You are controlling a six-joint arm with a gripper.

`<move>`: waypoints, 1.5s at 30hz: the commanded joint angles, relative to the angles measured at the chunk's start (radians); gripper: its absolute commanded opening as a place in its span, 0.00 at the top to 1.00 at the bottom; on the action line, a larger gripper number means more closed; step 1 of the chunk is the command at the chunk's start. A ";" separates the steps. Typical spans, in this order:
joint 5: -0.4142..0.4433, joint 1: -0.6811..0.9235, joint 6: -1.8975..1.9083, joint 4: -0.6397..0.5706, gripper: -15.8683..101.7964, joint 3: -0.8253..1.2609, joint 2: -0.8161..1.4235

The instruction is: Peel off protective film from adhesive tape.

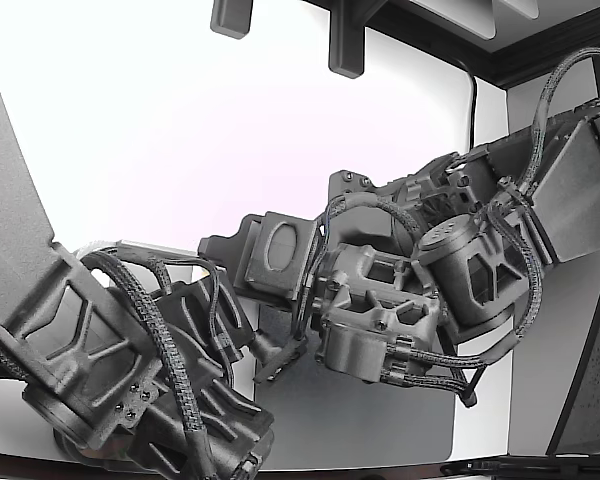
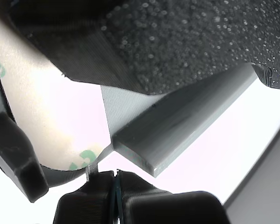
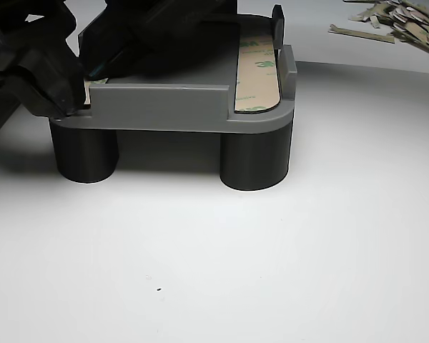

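Note:
The grey part (image 3: 164, 107) stands on two black round legs (image 3: 254, 161). A cream protective film with green print (image 3: 257, 71) covers the tape strip on the part's right side in the other view. A second film-covered strip (image 2: 51, 116) fills the wrist view beside the part's grey edge (image 2: 177, 135). My gripper (image 2: 115, 179) is shut, its tips at that film's printed corner (image 2: 86, 157). I cannot tell whether the corner is pinched. In the other view my gripper (image 3: 93, 71) sits low over the part's left end. In the exterior view the tips are hidden among the arms.
A second arm (image 1: 120, 370) crowds the exterior view's left, close to my arm (image 1: 400, 290). A pile of peeled film scraps (image 3: 400, 18) lies at the other view's far right. The white table (image 3: 214, 271) spreads in front of the part.

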 commanded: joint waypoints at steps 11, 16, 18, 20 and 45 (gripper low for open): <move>0.008 -0.011 0.003 -0.025 0.96 -0.017 0.029; 0.009 -0.011 0.000 -0.032 0.96 -0.012 0.029; 0.009 -0.011 0.000 -0.037 0.96 -0.008 0.032; 0.011 -0.011 -0.003 -0.048 0.96 0.000 0.035; 0.000 -0.009 0.011 -0.009 0.96 -0.009 0.044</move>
